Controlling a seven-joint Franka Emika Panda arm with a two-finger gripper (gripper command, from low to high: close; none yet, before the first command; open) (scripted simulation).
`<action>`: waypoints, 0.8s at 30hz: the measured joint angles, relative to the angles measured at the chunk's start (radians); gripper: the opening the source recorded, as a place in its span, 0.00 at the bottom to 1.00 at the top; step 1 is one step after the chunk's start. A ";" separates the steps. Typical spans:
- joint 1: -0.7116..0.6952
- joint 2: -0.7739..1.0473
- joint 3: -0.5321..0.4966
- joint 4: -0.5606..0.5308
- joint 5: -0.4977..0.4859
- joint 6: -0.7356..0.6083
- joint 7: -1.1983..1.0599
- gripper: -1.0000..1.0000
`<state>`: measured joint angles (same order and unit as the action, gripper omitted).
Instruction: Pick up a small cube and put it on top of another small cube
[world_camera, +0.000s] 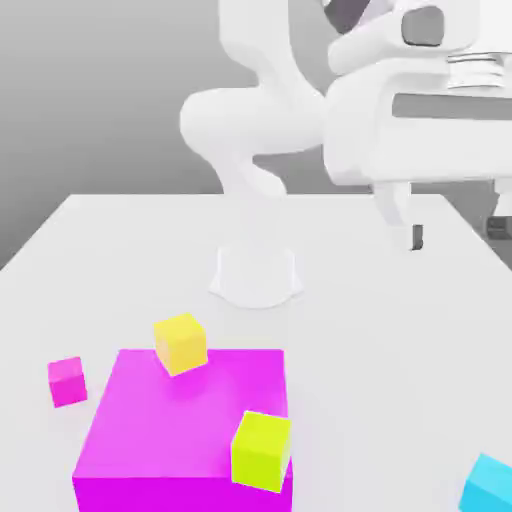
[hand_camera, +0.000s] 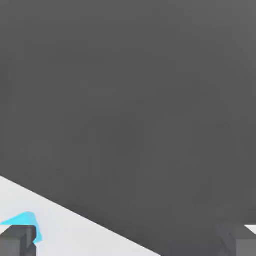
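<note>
While my gripper (world_camera: 455, 232) hangs high above the white table (world_camera: 120, 260) at the exterior view's right, its jaws stand wide apart and hold nothing; one fingertip (world_camera: 417, 238) shows dark against the tabletop, the other is cut off by the frame edge.

Item, small cyan cube (world_camera: 489, 484): plain light blue, unmarked, matte faces, sharp edges. It rests on the table at the lower corner of the exterior view's right, well apart from the other blocks. Part of it runs off the frame, so its full outline cannot be made out. In the hand view the same cube (hand_camera: 24, 221) shows as a blue wedge just beside one dark finger pad (hand_camera: 17, 240), most of it hidden behind that pad.

Item, large magenta block (world_camera: 185, 430): low and broad, lower edge cut off by the frame.

Item, yellow cube (world_camera: 181, 343): tilted, at the far edge of the magenta block's top.

Item, yellow-green cube (world_camera: 262, 450): at the block's near corner on the exterior view's right; whether it sits on the block or leans against it I cannot tell.

Item, small magenta cube (world_camera: 67, 381): on the table, just beside the large block at the exterior view's left.

Item, arm base (world_camera: 255, 275): white, round, near the table's middle.
</note>
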<state>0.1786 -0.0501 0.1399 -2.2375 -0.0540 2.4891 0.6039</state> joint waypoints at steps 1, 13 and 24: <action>0.014 0.036 0.006 0.003 -0.007 0.009 -0.007 0.50; 0.125 0.477 0.048 0.044 -0.105 0.129 -0.066 0.50; 0.157 0.610 0.015 0.073 -0.143 0.222 -0.043 0.00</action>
<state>0.3352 0.5596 0.1548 -2.1649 -0.1967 2.7115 0.5608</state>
